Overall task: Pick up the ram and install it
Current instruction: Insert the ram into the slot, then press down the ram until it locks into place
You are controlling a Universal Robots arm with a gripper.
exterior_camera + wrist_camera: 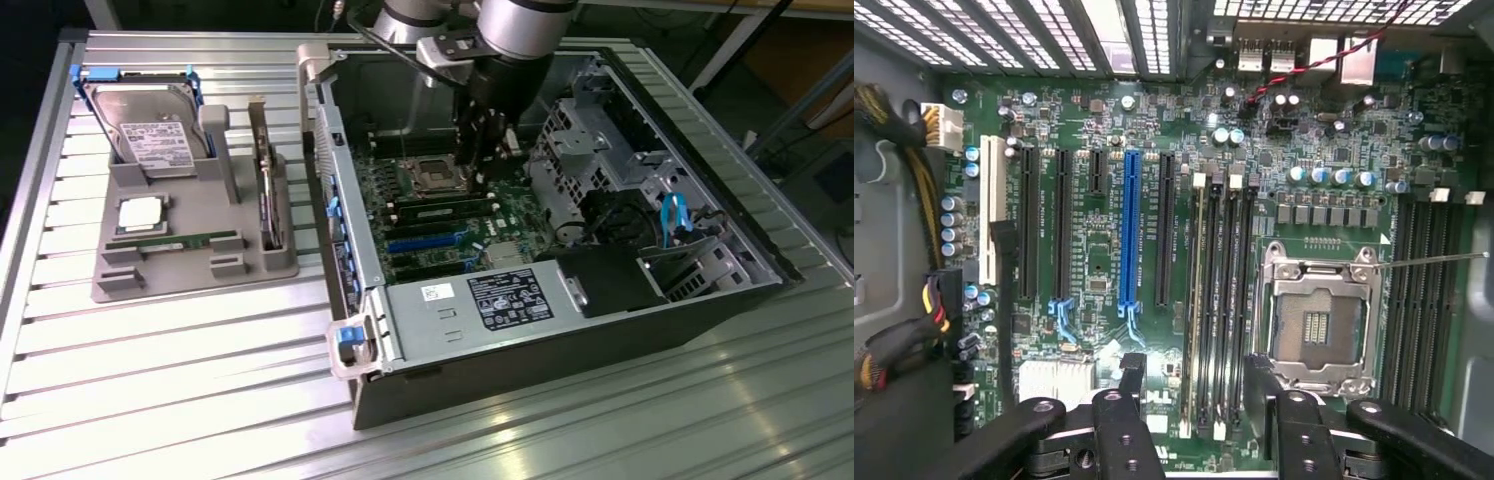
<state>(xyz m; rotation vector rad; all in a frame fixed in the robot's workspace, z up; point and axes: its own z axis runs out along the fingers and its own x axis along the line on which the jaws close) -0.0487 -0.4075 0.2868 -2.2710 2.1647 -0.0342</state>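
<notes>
Ram [175, 241]: thin green stick, I see it flat in the grey moulded tray [120, 285], outside the case [561, 340].
Gripper [1192, 405]: black fingers apart, empty, over the motherboard [1094, 290] and its long dark slots [1222, 300].

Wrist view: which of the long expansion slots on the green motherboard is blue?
The blue plastic slot, between a short black slot and a long black slot. The white slot aside, all others are black.

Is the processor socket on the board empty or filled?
Empty: the socket shows its bare contacts in the middle, with nothing seated in it.
</notes>
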